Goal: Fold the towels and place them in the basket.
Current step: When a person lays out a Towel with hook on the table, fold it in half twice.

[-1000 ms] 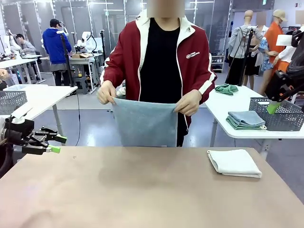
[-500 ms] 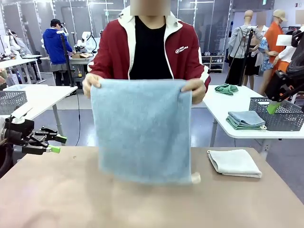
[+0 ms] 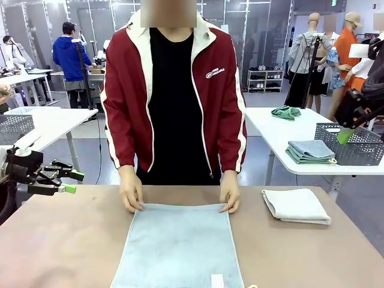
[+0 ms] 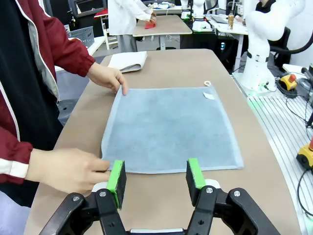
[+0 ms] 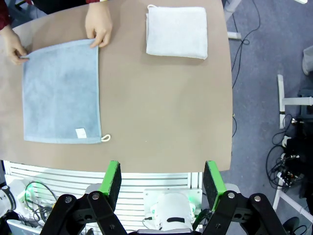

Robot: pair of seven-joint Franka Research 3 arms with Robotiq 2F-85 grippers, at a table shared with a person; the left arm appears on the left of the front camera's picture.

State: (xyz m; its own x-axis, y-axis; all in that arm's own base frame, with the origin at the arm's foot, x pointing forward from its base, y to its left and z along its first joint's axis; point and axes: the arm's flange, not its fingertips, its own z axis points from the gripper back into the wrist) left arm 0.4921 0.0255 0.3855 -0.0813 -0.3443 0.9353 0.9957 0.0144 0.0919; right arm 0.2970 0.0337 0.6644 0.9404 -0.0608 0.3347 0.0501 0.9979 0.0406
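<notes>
A light blue towel [image 3: 179, 247] lies spread flat on the brown table, and a person's hands [image 3: 131, 198] press its two far corners. A folded cream-white towel [image 3: 295, 205] rests at the table's right side. The same blue towel [image 5: 61, 90] and white towel [image 5: 177, 31] appear from above in the right wrist view. My left gripper [image 3: 73, 182] hovers open off the table's left edge, its fingers [image 4: 155, 175] empty, short of the blue towel [image 4: 168, 129]. My right gripper [image 3: 346, 134] is raised at the far right, open and empty [image 5: 163, 182]. The dark grey mesh basket [image 3: 354, 150] stands on a neighbouring white table to the right.
Folded towels [image 3: 310, 151] lie beside the basket on the white table, with a green cloth [image 3: 285, 111] behind. A paler mesh basket [image 3: 15, 127] stands on another white table at left. The person stands at the far edge. My other arm's base [image 4: 259, 54] rises beside the table.
The person has lowered the blue towel from held up in the air and spread it flat on the table. Neither gripper has moved.
</notes>
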